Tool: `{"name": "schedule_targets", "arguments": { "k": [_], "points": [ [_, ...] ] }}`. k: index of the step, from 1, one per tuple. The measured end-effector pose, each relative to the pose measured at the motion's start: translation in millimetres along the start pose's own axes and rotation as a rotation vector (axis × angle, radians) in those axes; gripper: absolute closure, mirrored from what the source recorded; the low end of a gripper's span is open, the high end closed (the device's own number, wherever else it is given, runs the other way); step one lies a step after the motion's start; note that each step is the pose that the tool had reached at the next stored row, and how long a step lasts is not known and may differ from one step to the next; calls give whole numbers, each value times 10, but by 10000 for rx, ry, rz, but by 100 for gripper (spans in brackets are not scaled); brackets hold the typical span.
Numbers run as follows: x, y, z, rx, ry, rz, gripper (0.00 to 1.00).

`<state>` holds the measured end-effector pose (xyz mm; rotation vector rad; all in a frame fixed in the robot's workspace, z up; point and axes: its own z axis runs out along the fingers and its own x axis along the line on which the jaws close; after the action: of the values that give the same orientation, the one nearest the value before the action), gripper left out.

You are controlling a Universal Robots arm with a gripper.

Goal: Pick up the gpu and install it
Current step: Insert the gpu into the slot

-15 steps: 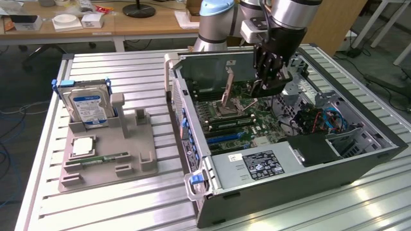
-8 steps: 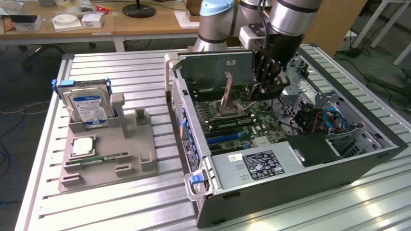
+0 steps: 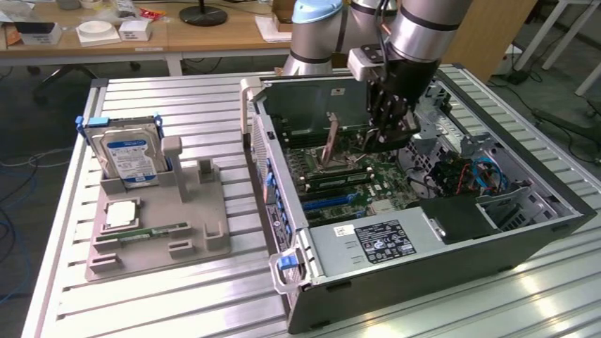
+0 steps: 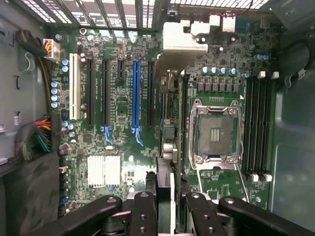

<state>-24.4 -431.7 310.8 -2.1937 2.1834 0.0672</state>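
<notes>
The gpu (image 4: pixel 167 169) is pinched edge-on between the jaws of the gripper (image 4: pixel 168 209). It is held over the motherboard (image 4: pixel 120 142), near the blue slot (image 4: pixel 136 88).

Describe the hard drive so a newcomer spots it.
Left of the open computer case in the exterior view, a grey holder tray sits on the metal table. The hard drive stands upright at its far end, with a blue-and-white label, unlike the thin green memory stick lying flat.
</notes>
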Motion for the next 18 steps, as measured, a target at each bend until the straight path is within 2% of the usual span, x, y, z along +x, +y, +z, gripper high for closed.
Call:
{"name": "schedule_targets", "arguments": {
  "k": [11,15,18],
  "points": [
    [2,2,30,1,1,1,73],
    [2,32,35,0,0,0,73],
    [2,88,40,0,-1,0,73]
  ]
}}
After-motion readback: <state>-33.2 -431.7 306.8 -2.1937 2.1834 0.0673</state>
